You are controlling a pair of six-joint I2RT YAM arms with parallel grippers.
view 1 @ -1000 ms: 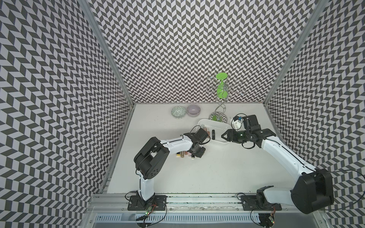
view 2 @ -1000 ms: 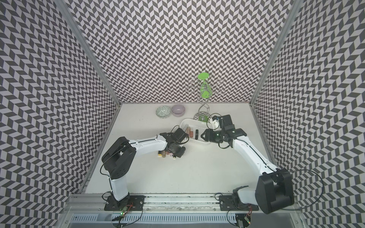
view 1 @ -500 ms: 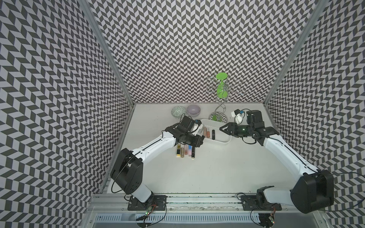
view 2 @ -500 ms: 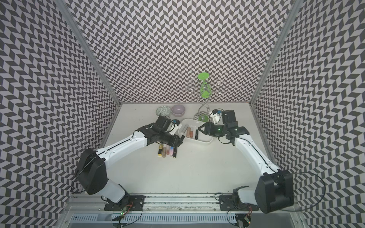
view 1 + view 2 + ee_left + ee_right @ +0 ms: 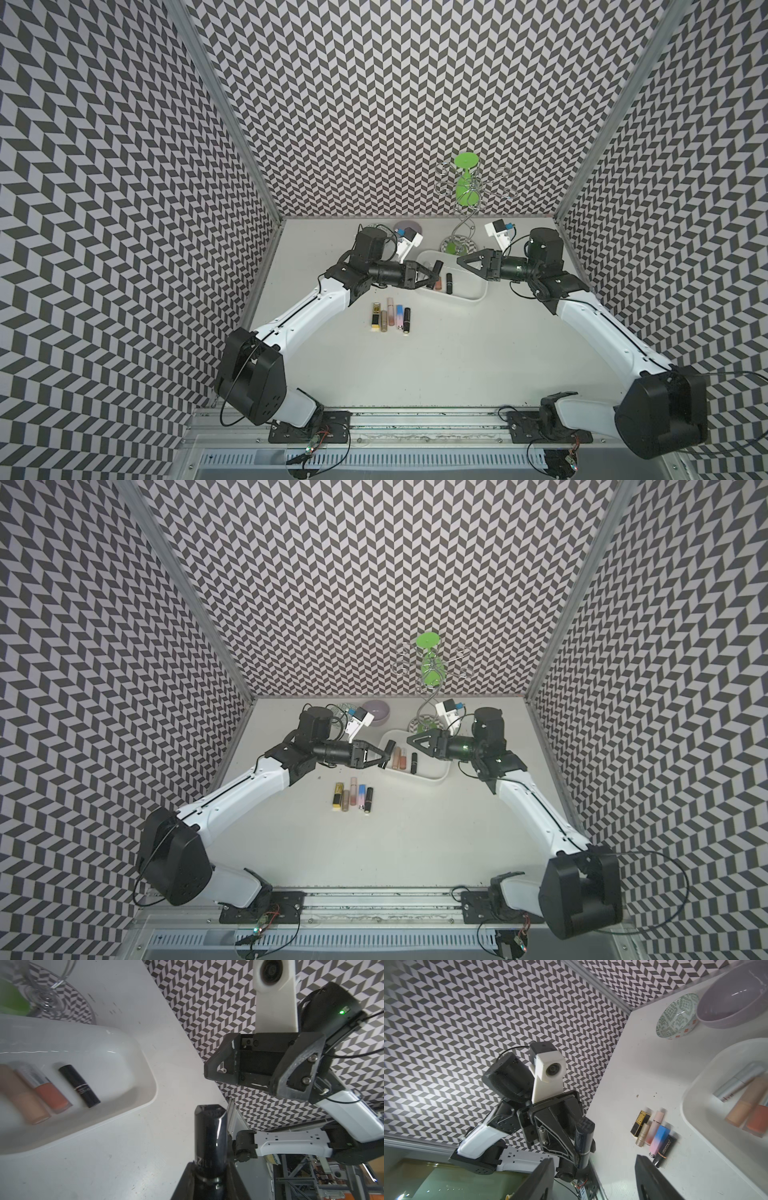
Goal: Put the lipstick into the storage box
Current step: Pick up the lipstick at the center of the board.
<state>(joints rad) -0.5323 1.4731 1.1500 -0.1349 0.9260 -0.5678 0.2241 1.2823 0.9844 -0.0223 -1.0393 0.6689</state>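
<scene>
My left gripper [image 5: 430, 274] [image 5: 209, 1169] is shut on a black lipstick [image 5: 436, 267] [image 5: 390, 748] [image 5: 209, 1136], held tilted above the left end of the white storage box [image 5: 469, 298] [image 5: 434, 777] [image 5: 133, 1053]. In the box lie a peach tube, an orange tube [image 5: 52, 1095] and a short black lipstick [image 5: 449, 282] [image 5: 80, 1086]. My right gripper [image 5: 460, 259] [image 5: 409, 740] [image 5: 596, 1178] is open and empty above the box's right part, pointing at the left gripper. Several more lipsticks [image 5: 390, 318] [image 5: 353, 798] [image 5: 654, 1132] lie in a row on the table in front of the box.
A lilac bowl [image 5: 376, 713] [image 5: 733, 999] and a green-patterned bowl [image 5: 343, 707] [image 5: 677, 1016] stand at the back, behind the left arm. A wire stand with green discs [image 5: 464, 187] rises behind the box. Patterned walls close in three sides.
The left arm rose from the row of lipsticks and carried the black lipstick to the box's left end. The right gripper rose and opened wider.
</scene>
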